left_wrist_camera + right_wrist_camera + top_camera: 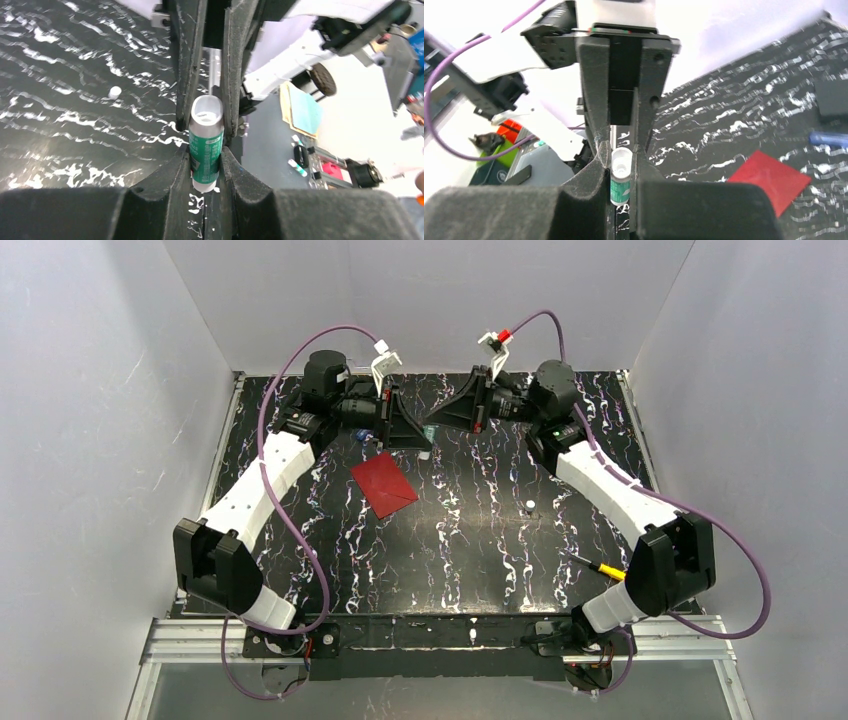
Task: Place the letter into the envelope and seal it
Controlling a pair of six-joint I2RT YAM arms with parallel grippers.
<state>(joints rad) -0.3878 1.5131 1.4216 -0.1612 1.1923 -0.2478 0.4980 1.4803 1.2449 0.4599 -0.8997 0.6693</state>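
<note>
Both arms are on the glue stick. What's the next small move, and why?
Probably open the right gripper and back it off. It and the left gripper are both shut on the same glue stick. The cap is off, and the tube's open-looking end points away from the left gripper, whose arm is nearer the envelope.

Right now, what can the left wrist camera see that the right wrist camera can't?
Only the left wrist view shows a small white cap lying alone on the table. Only the right wrist view shows the red envelope lying flat, with a blue thing and a black thing beyond it. Both views show the green-and-white tube, pinched by the left gripper and the right gripper, one at each end.
</note>
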